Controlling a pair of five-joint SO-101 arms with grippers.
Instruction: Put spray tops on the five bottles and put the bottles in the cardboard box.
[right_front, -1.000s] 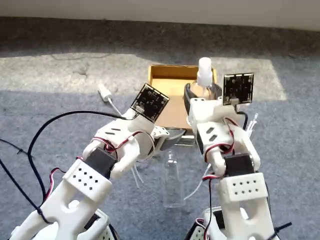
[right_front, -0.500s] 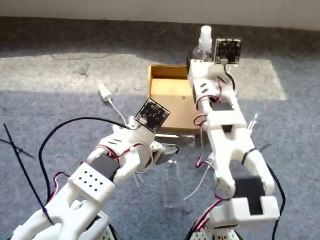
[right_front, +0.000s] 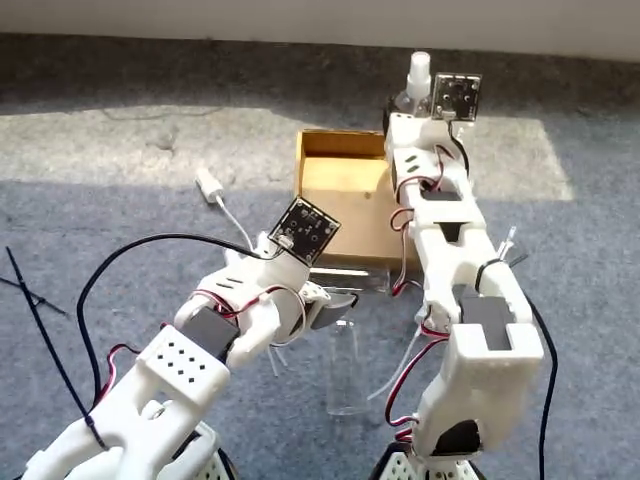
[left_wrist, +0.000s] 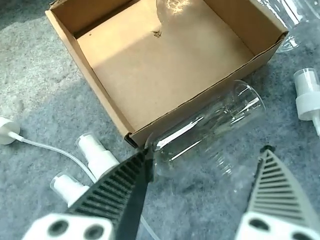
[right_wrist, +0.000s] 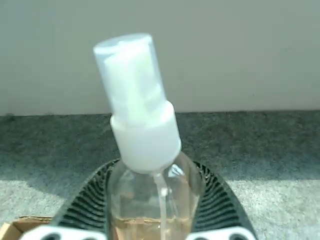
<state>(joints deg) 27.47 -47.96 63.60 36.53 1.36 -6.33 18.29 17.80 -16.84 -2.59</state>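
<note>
Wall (right_wrist: 225, 50) behind; wrist view: right tool (right_wrist: 153, 176) clamps capped bottle (right_wrist: 145, 145).

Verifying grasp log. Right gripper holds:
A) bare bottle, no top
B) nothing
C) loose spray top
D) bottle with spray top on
D: the right gripper is shut on a clear bottle with a white spray top on its neck.

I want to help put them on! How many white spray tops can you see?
5. One sits on the bottle in the right jaws, three lie on the carpet left of the cardboard box, one beside the lying bottle. More may hide under the arms.
</note>
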